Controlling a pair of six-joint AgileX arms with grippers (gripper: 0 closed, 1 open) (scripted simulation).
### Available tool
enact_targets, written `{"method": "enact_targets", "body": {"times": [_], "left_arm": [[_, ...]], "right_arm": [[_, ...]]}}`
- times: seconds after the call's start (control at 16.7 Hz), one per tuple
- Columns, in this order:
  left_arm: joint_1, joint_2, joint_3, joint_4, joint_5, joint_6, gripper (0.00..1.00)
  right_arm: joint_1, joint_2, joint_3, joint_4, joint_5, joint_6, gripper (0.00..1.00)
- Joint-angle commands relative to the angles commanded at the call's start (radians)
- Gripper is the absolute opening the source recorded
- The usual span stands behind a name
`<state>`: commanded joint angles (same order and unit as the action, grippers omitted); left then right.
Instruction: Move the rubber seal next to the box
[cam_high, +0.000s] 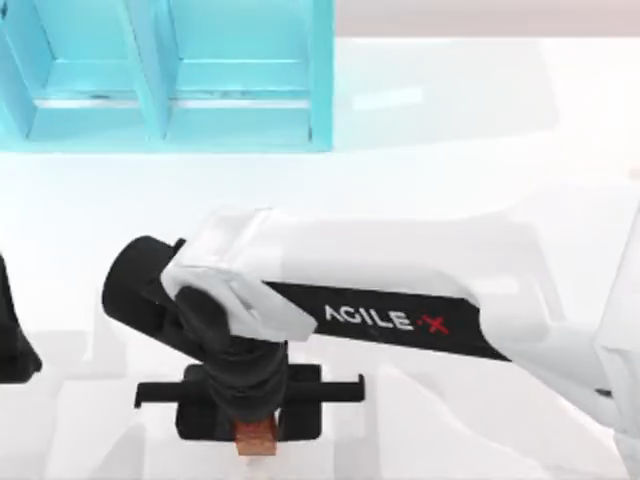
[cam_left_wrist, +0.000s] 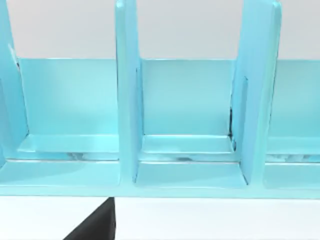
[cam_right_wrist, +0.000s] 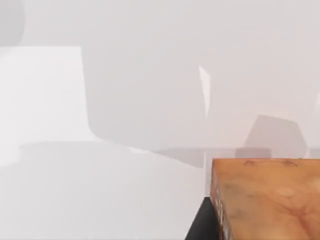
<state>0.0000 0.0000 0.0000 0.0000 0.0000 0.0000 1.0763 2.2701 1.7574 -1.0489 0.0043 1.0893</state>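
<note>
The rubber seal (cam_high: 256, 441) is a small reddish-brown block near the table's front edge, left of centre. My right arm reaches across from the right, and my right gripper (cam_high: 256, 428) is shut on the seal from above. In the right wrist view the seal (cam_right_wrist: 270, 200) looms close, with one black finger (cam_right_wrist: 202, 225) against its side. The box (cam_high: 170, 100) is a cyan open case with upright dividers at the back left, well apart from the seal. The left wrist view faces the box (cam_left_wrist: 190, 100) head-on.
My left arm (cam_high: 12, 345) is parked at the table's left edge. The white table (cam_high: 450, 150) stretches open between the box and the right arm. The right arm's white link (cam_high: 400, 290) crosses the middle of the table.
</note>
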Motion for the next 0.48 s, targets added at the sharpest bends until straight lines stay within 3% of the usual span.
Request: {"method": "enact_targets", "body": {"times": [0.48], "left_arm": [[0.000,0.000,0.000,0.000,0.000,0.000,1.00]], "right_arm": [[-0.007,-0.036,0.091,-0.134,-0.001,0.004,0.00]]}}
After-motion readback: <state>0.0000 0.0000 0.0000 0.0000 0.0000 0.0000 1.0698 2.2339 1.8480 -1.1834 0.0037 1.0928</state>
